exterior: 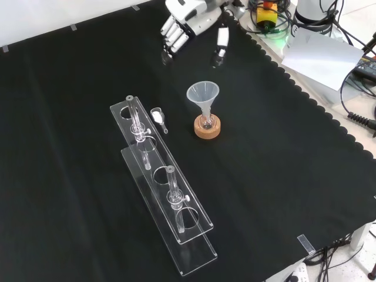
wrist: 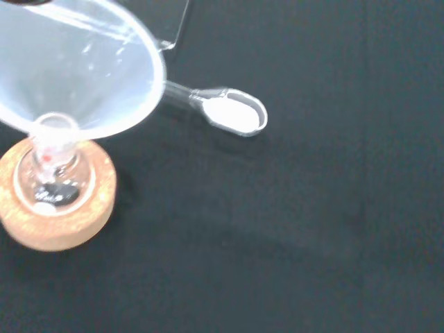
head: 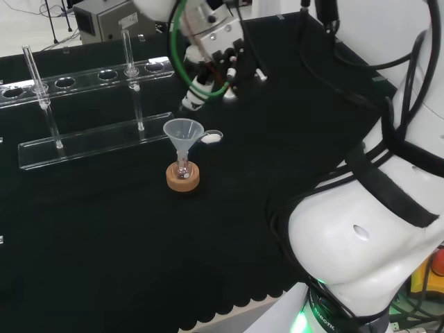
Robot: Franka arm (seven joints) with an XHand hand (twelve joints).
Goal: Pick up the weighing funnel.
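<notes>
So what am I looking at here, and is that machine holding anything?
One white robot arm carries a black and white hand. Three cameras: one behind the arm, one in front, one at the wrist. On the black cloth stand a clear plastic rack with glass tubes and a big clear cone-shaped funnel in a small flask on a cork ring. Between them lies a small clear weighing funnel, something white in its scoop. The hand is open above the cloth, holding nothing.
</notes>
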